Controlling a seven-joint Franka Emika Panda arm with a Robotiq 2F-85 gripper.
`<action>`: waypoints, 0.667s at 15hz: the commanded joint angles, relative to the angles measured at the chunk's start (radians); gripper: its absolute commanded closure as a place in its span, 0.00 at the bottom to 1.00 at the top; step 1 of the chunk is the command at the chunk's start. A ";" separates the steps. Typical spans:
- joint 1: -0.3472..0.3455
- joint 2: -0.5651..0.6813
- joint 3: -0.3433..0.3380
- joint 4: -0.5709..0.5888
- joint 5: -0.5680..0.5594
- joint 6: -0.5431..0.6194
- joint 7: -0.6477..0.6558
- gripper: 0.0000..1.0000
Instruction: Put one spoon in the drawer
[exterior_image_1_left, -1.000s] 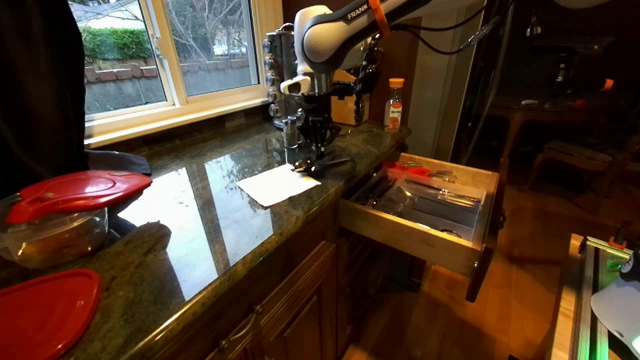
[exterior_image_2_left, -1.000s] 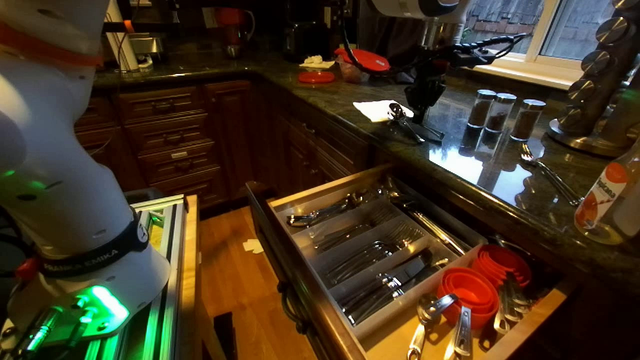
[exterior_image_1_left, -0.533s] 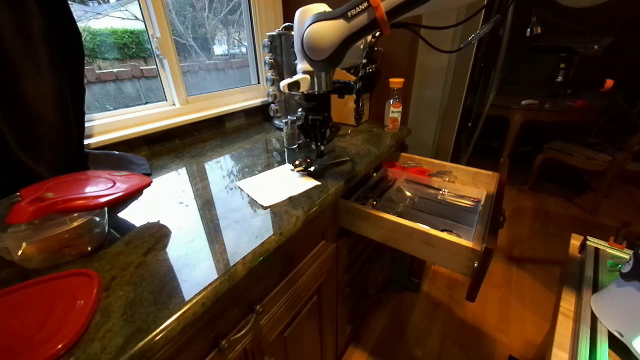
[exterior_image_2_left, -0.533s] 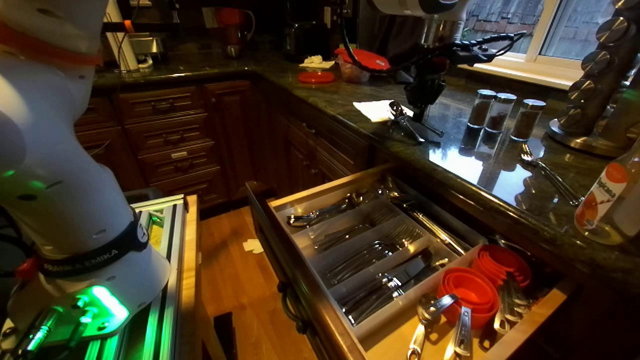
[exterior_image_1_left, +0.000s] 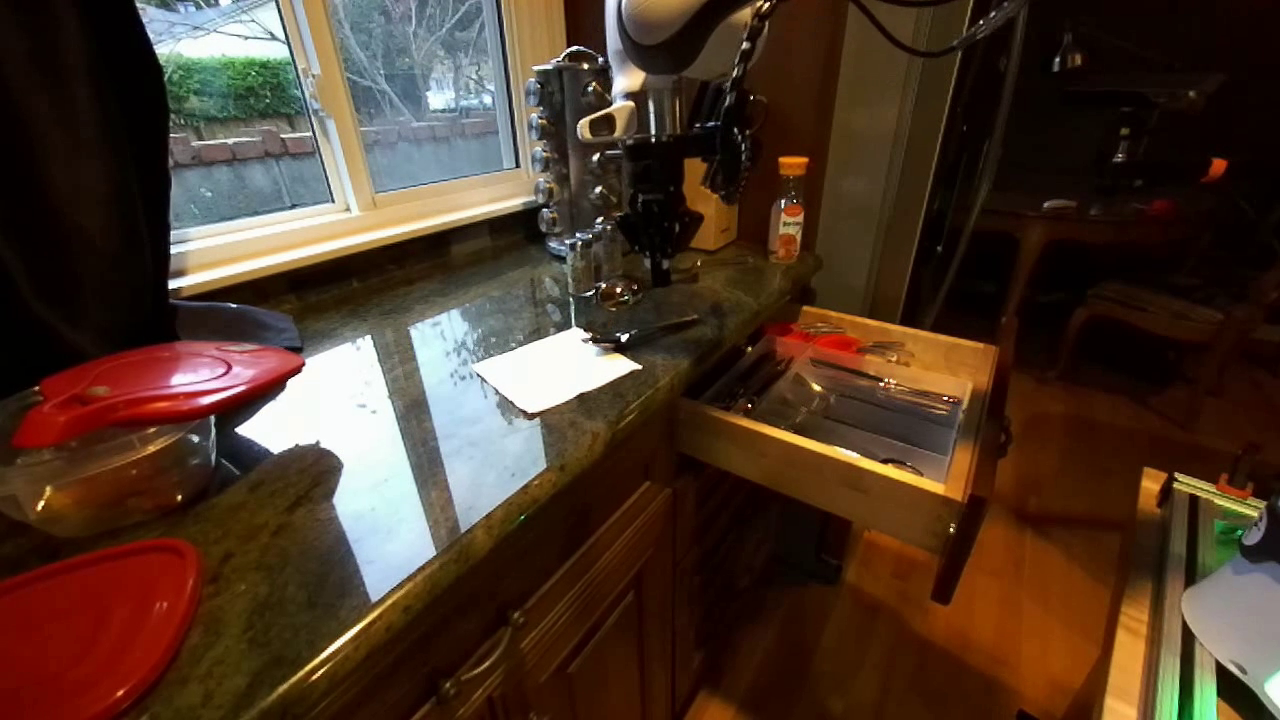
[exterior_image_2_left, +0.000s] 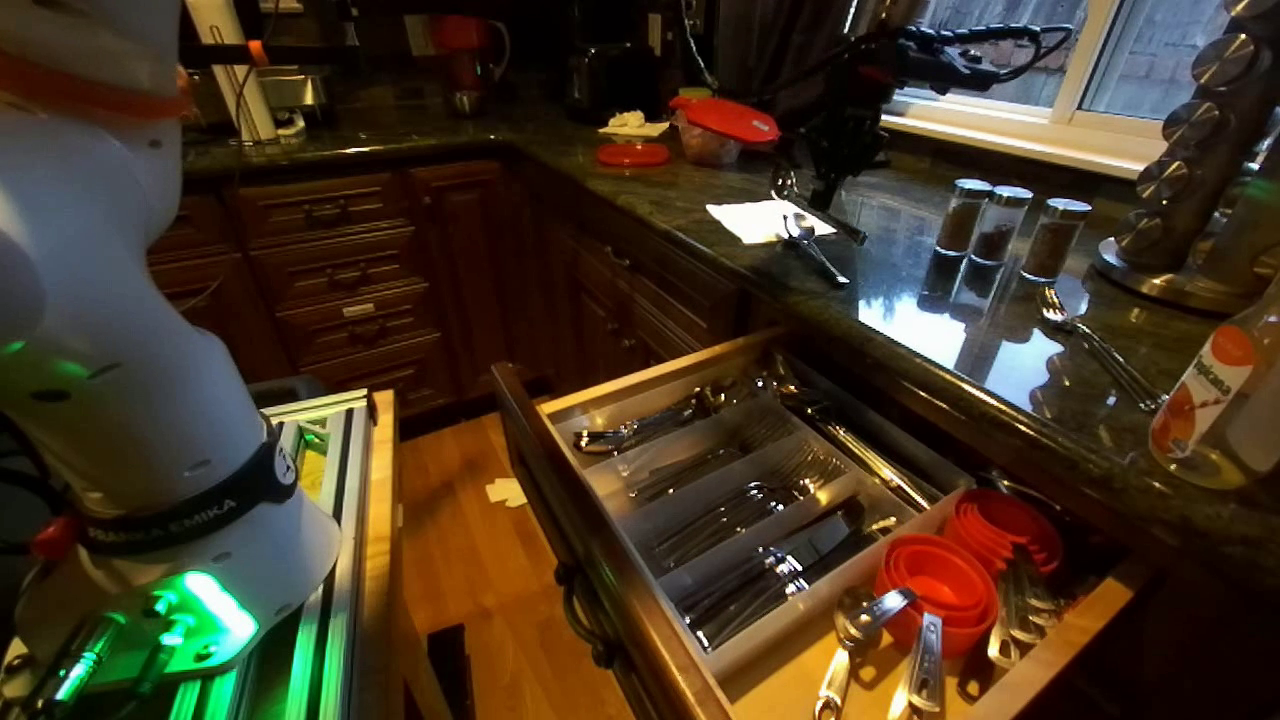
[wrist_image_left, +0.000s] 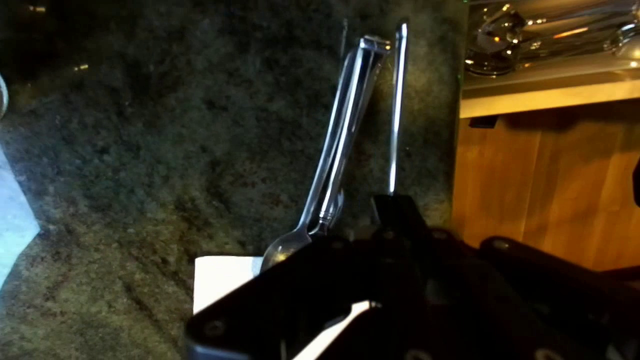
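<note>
My gripper is shut on a silver spoon, held above the counter; the gripper also shows in an exterior view. The held spoon's bowl sticks out on one side, and in an exterior view its handle slants down. In the wrist view the handle runs out from the fingertips; the bowl is hidden there. Other spoons lie below, their bowl end on a white napkin; two handles show in the wrist view. The drawer stands open, with cutlery in its compartments.
Three glass spice jars stand on the counter near a spice rack. A fork and a juice bottle are near the counter's edge. Red measuring cups sit in the drawer. A red-lidded container stands further off.
My gripper has risen off the counter, with one spoon lifted clear of the others. In the frames before, it was low at the spoons. The drawer has not moved.
</note>
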 joint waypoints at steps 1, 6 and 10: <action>-0.023 -0.134 -0.006 -0.139 0.077 -0.036 0.103 0.99; -0.015 -0.329 -0.043 -0.375 0.036 0.026 0.299 0.99; -0.001 -0.472 -0.060 -0.559 -0.086 0.084 0.492 0.99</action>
